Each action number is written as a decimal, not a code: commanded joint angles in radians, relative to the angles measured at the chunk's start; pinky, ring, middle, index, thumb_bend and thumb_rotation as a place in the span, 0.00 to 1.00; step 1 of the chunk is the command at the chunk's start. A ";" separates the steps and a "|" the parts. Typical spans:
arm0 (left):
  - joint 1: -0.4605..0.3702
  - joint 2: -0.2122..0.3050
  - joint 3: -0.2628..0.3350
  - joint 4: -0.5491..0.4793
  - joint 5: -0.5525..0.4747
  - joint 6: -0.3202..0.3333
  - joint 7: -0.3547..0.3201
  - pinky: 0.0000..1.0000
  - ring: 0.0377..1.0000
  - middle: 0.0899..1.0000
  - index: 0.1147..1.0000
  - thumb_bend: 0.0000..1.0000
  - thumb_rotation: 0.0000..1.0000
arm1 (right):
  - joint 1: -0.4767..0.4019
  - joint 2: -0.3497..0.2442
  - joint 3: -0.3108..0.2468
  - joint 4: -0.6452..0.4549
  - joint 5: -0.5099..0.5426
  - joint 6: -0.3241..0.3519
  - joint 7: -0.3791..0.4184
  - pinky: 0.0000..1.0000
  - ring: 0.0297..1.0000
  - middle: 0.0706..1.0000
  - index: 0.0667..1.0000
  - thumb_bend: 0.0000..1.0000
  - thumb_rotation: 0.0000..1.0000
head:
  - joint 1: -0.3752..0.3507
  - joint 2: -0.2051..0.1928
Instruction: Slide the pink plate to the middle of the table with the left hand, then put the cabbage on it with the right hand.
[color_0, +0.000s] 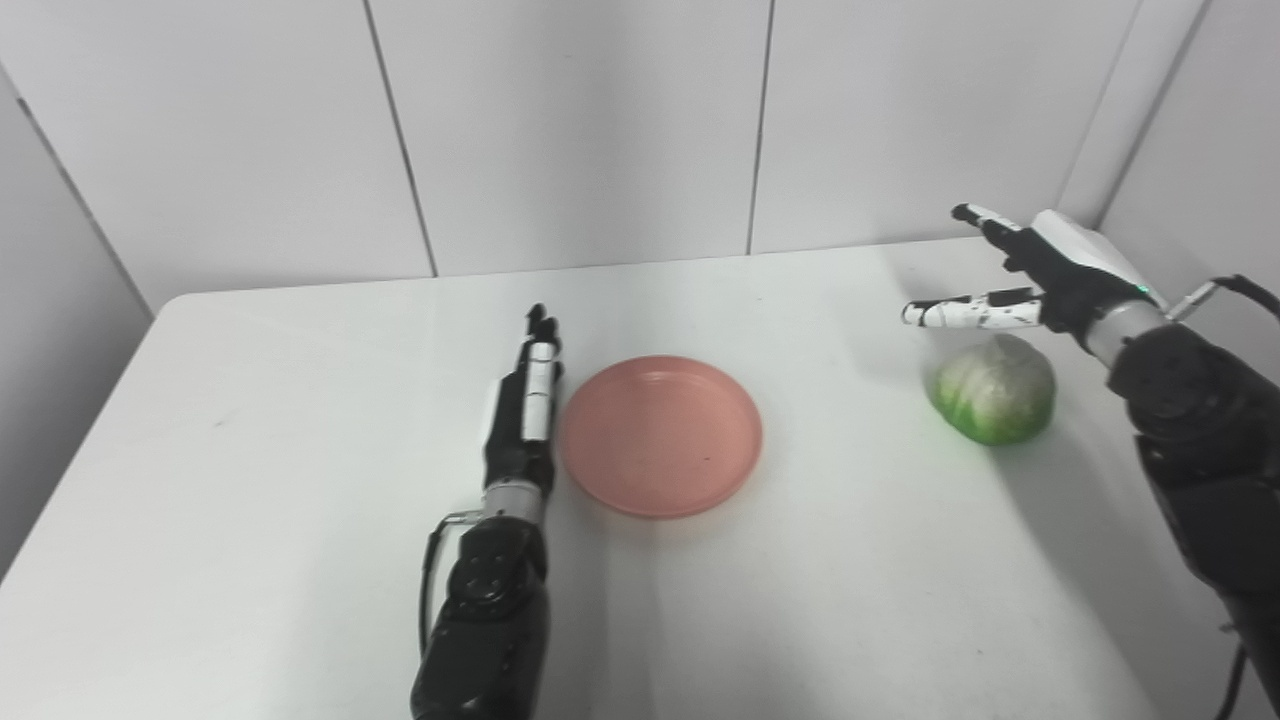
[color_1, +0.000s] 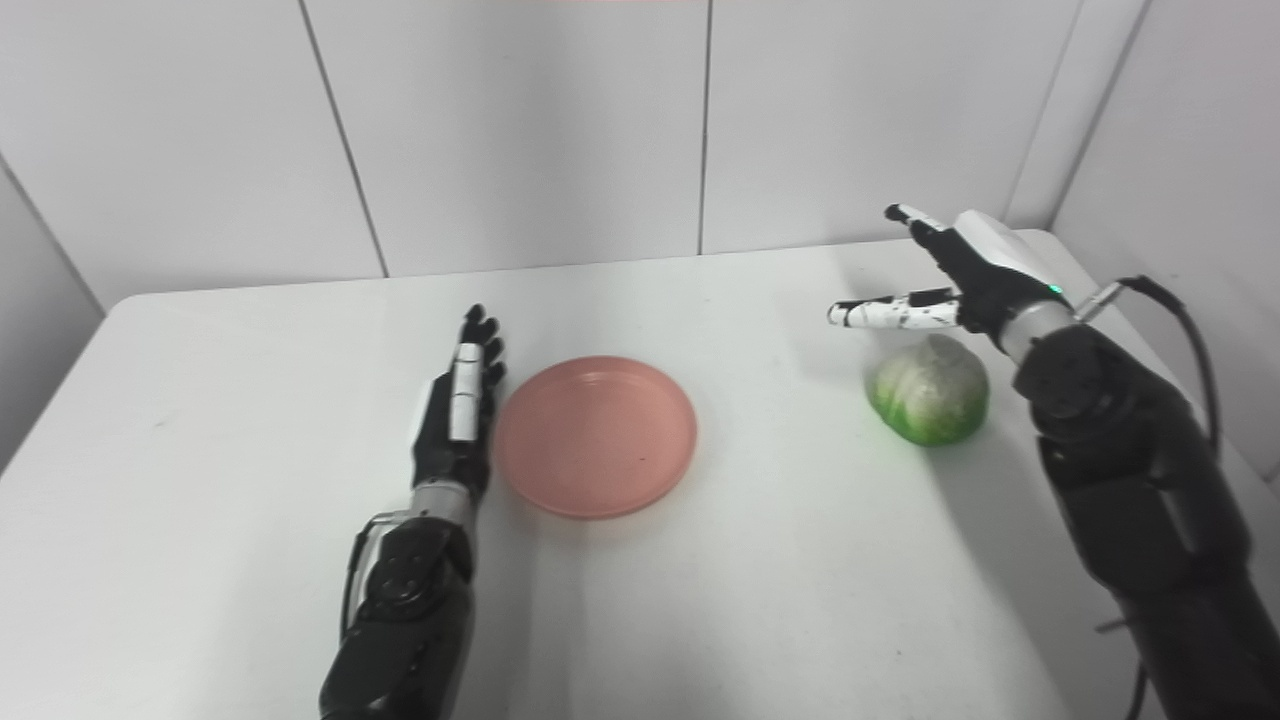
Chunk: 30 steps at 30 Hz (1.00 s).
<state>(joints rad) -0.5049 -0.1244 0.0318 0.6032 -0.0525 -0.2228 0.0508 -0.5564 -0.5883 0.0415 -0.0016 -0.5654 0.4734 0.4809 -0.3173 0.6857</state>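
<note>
The pink plate (color_0: 660, 434) lies flat near the middle of the white table (color_0: 300, 400), empty. My left hand (color_0: 525, 410) lies open on edge along the plate's left rim, fingers straight and pointing away from me, right against or just beside the rim. The green and white cabbage (color_0: 993, 389) sits on the table at the right. My right hand (color_0: 1030, 275) is open and empty, hovering just above and behind the cabbage, with thumb and fingers spread apart.
White wall panels stand behind the table's far edge. The table's right edge runs close to the cabbage and my right arm (color_0: 1200, 450). A cable (color_1: 1180, 310) hangs by the right wrist.
</note>
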 joint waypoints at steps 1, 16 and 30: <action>-0.014 0.017 0.004 -0.016 -0.003 -0.038 -0.009 1.00 1.00 1.00 1.00 0.70 1.00 | -0.043 -0.027 -0.027 -0.007 -0.025 -0.004 0.003 0.88 0.97 0.97 0.90 0.91 0.42 | -0.031 0.001; 0.023 0.098 -0.012 -0.156 -0.042 0.159 -0.116 1.00 1.00 1.00 1.00 0.76 1.00 | -0.070 -0.001 0.023 0.086 -0.210 -0.004 0.124 0.87 0.94 0.94 0.90 1.00 0.37 | -0.185 -0.011; 0.008 0.117 0.008 -0.117 -0.091 0.124 -0.165 1.00 1.00 1.00 1.00 0.77 1.00 | -0.111 0.072 -0.042 0.146 -0.358 -0.004 0.310 0.72 0.84 0.89 0.90 1.00 0.39 | -0.233 -0.021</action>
<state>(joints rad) -0.4660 -0.0157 0.0384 0.4962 -0.1383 -0.0763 -0.1037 -0.6017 -0.5135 0.0337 0.1438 -0.9048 0.4733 0.7752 -0.5507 0.6657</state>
